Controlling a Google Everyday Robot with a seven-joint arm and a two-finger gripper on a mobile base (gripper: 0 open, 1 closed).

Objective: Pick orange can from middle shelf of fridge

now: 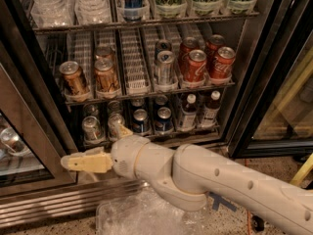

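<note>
"Camera view, left edge first: where is the gripper [87, 161]?"

"Low in the left of the frame, in front of the fridge's [247, 77] steel base and beside the glass door [19, 146], below both can racks. It carries no can. It is wide open."

"And the orange can [73, 77]?"

"Upright at the front of the middle shelf [146, 96], at its left end, well above the gripper. A second orange can [105, 75] stands in the next lane, just beside it. Then come an empty lane, a silver can [165, 66] and the red cola cans [195, 65] to the right."

"So what could go wrong?"

"My guess — the climb. The gripper has to rise past the lower rack [156, 135] of cans and small bottles. If it comes up too close, the wrist could catch that rack's edge or knock a can there. The door on the left leaves little room, so a sideways drift could strike it."

"And at the shelf?"

"The two orange cans are close, with a ribbed divider between them. An off-centre approach could nudge the neighbour or push the target back down its lane — a can like that should tip easily. The arm [220, 185] also passes low over the clear plastic [132, 214] on the floor and might drag it."
</note>
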